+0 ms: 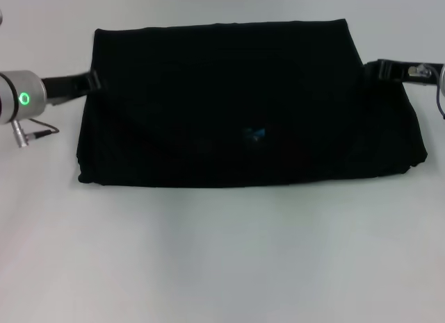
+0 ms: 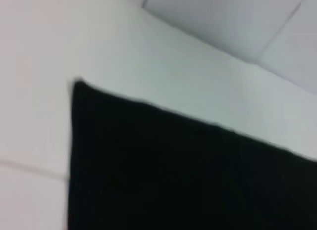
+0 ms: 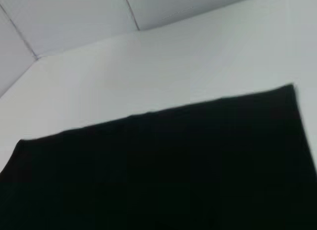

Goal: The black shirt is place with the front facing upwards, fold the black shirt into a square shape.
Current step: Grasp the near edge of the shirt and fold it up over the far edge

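Observation:
The black shirt (image 1: 229, 94) lies on the white table as a wide folded slab, with its small blue neck label (image 1: 255, 134) showing near the middle. My left gripper (image 1: 92, 80) is at the shirt's upper left edge. At the upper right edge is my right gripper (image 1: 375, 70), its tip against the fabric. Neither wrist view shows any fingers. The left wrist view shows a corner of the shirt (image 2: 188, 175) on the table, and the right wrist view shows a long straight edge of the shirt (image 3: 163, 170).
Bare white table (image 1: 222, 253) stretches in front of the shirt and to both sides. A metal connector with a thin cable (image 1: 35, 133) hangs off my left arm by its green light (image 1: 25, 98). Pale wall panels (image 2: 233, 22) rise beyond the table.

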{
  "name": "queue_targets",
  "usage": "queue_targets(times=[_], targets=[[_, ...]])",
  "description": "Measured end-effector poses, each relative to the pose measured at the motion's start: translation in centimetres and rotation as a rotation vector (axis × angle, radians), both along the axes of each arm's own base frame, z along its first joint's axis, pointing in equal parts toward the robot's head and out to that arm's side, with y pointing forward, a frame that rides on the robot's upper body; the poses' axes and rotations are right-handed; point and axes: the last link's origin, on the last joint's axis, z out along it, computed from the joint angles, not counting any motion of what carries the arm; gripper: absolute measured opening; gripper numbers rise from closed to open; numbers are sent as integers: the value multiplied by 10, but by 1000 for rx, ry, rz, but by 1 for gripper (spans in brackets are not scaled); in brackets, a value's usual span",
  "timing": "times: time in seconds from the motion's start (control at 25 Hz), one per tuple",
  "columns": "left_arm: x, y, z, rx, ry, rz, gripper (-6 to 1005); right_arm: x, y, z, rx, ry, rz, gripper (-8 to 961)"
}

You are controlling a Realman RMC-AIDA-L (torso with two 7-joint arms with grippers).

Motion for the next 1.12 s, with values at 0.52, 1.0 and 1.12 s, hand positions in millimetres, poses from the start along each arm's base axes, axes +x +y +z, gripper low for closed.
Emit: queue_targets(times=[0.52, 1.0, 1.12], targets=[[21, 20, 16, 123, 58, -42, -1, -19, 25, 2, 117, -113, 31, 131], [20, 17, 6, 146, 79, -31, -2, -27, 30, -13, 136, -193, 55, 149], [19, 14, 6, 162, 73, -26, -1, -35, 30, -22, 104, -223, 96, 154]])
